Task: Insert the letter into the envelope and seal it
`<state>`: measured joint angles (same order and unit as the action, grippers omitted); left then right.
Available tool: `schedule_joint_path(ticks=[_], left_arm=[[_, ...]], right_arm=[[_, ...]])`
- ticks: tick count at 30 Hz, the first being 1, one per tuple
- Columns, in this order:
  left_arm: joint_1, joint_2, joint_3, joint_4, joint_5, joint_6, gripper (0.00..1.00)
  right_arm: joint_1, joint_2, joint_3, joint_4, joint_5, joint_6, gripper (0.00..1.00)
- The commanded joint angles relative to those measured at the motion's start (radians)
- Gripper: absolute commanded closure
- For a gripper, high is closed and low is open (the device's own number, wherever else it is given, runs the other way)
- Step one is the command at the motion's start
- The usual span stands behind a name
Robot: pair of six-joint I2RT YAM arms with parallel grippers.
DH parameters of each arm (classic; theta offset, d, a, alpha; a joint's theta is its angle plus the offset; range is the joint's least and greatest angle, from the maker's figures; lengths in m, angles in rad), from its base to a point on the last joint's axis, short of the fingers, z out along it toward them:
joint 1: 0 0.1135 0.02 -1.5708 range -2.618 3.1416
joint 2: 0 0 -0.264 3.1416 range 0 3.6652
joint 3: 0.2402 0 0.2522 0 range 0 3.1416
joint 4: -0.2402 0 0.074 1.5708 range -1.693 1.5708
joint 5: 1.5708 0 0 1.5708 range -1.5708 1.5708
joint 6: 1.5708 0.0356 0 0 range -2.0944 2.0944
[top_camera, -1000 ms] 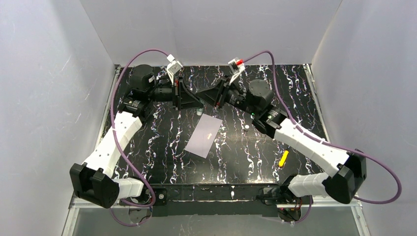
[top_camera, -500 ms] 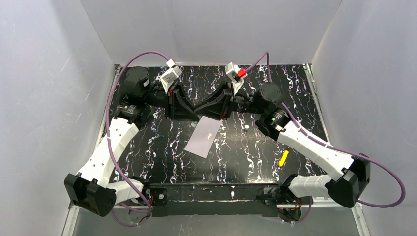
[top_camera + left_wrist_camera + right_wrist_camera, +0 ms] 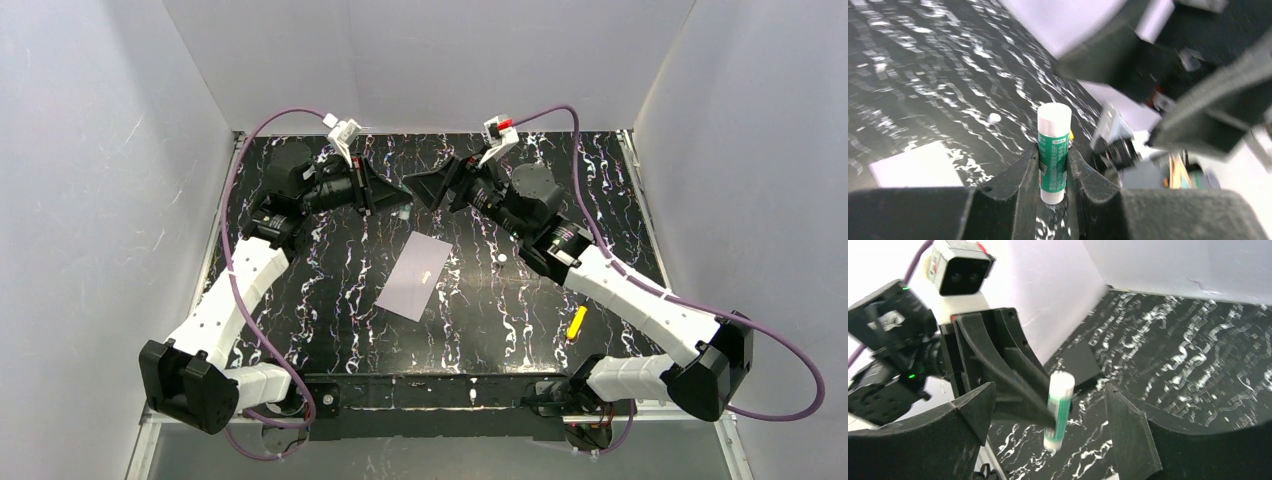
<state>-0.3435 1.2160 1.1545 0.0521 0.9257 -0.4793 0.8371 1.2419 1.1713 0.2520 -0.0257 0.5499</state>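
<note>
The left pincer [image 3: 395, 198] grips a glue stick [image 3: 1053, 145]; the right pincer [image 3: 428, 186] is spread wide beside it. The envelope [image 3: 415, 277] lies flat on the counter [image 3: 520, 300] at 6 o'clock from both, its long side pointing to 1 o'clock.

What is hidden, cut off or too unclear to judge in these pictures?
Letter: seen in no view; whether it is inside the envelope cannot be told.
Envelope flap: top view, too small to judge if sealed.
Glue stick label: left wrist view, blurred, partly covered by the left gripper.
Yellow object: top view, too small to name.
</note>
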Motion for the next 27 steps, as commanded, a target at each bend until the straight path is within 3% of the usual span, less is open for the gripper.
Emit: schedule_joint_path(ticks=[1, 4, 7, 16, 19, 22, 27], left_arm=[[0.005, -0.050, -0.037, 0.024, -0.457, -0.240, 1.00], [0.004, -0.066, -0.046, 0.000, -0.580, -0.343, 1.00], [0.004, -0.054, -0.008, -0.124, -0.643, -0.410, 1.00], [0.004, -0.012, -0.006, -0.134, -0.576, -0.511, 1.00], [0.004, -0.012, -0.002, -0.110, -0.578, -0.507, 1.00], [0.004, -0.007, 0.001, -0.114, -0.562, -0.505, 1.00], [0.005, -0.002, -0.001, -0.121, -0.536, -0.490, 1.00]], right_arm=[[0.022, -0.027, -0.031, -0.056, 0.199, 0.075, 0.15], [0.056, -0.004, -0.031, -0.073, 0.213, 0.058, 0.22], [0.087, 0.018, -0.016, -0.095, 0.248, 0.014, 0.23], [0.131, 0.231, 0.245, -0.346, 0.334, -0.092, 0.22], [0.152, 0.259, 0.268, -0.360, 0.373, -0.108, 0.24], [0.160, 0.264, 0.272, -0.347, 0.379, -0.116, 0.34], [0.161, 0.281, 0.289, -0.350, 0.374, -0.121, 0.41]])
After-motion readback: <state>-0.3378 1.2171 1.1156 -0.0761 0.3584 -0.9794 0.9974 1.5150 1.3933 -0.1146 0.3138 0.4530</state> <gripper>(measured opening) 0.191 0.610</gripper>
